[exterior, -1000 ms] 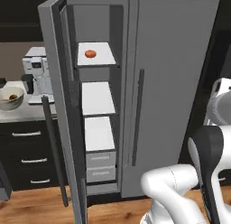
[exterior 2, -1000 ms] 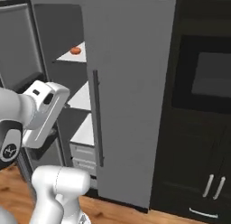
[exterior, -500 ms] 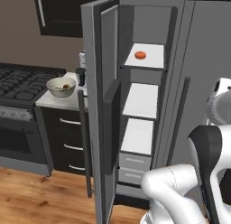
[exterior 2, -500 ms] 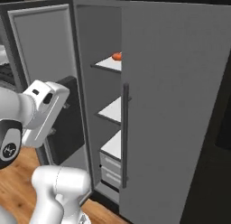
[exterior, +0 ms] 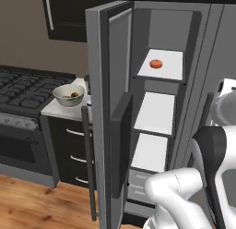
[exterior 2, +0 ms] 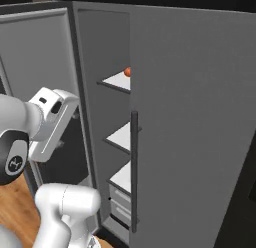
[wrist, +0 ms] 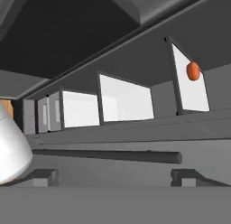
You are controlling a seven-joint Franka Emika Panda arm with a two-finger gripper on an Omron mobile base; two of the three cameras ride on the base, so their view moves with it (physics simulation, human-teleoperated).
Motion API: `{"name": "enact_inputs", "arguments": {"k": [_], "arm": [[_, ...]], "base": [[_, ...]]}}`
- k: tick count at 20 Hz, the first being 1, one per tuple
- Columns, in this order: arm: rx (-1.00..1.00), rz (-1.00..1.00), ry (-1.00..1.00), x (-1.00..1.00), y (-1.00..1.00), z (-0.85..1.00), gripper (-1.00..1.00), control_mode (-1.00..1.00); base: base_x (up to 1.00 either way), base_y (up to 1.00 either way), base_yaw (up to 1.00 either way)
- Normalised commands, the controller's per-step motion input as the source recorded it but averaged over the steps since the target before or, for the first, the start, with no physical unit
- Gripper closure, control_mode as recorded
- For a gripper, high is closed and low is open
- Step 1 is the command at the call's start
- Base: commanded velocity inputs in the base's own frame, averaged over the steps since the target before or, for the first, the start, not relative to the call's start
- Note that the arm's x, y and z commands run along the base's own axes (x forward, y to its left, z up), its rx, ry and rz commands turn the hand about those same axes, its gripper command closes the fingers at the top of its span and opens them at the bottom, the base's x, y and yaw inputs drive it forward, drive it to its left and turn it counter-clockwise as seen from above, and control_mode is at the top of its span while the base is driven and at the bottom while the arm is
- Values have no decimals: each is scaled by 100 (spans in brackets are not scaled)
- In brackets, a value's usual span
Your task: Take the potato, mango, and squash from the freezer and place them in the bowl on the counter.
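1. Freezer (exterior: pixel 156 108) door (exterior: pixel 108 108) swung open; way in is the gap btw door & the shut right door (exterior 2: pixel 195 127).
2. Top shelf (exterior: pixel 168 66): mango (exterior: pixel 156 63) alone, bare room around it.
3. Two lower shelves bare.
4. Shut door's bar handle (wrist: pixel 108 156) lies across, just ahead of claw (wrist: pixel 116 175).

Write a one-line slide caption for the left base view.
Freezer door open, a mango alone on the top shelf; the bowl waits on the counter beside the stove.

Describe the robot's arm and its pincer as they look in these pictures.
The arm is built of glossy white rounded segments with dark grey to black joints; one black joint cap bears a small white round logo. A white boxy hand section has small dark slots. The pincer has two small dark, squared finger tips. No cables show.
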Motion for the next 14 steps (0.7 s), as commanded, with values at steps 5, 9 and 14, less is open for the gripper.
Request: {"name": "enact_inputs", "arguments": {"k": [5, 9, 14], "arm": [[0, 0, 0, 0, 0, 0, -100, 100], [0, 0, 0, 0, 0, 0, -100, 100], [0, 0, 0, 0, 0, 0, -100, 100]], "base": [[100, 1, 10], [100, 16, 32], [100, 35, 35]]}}
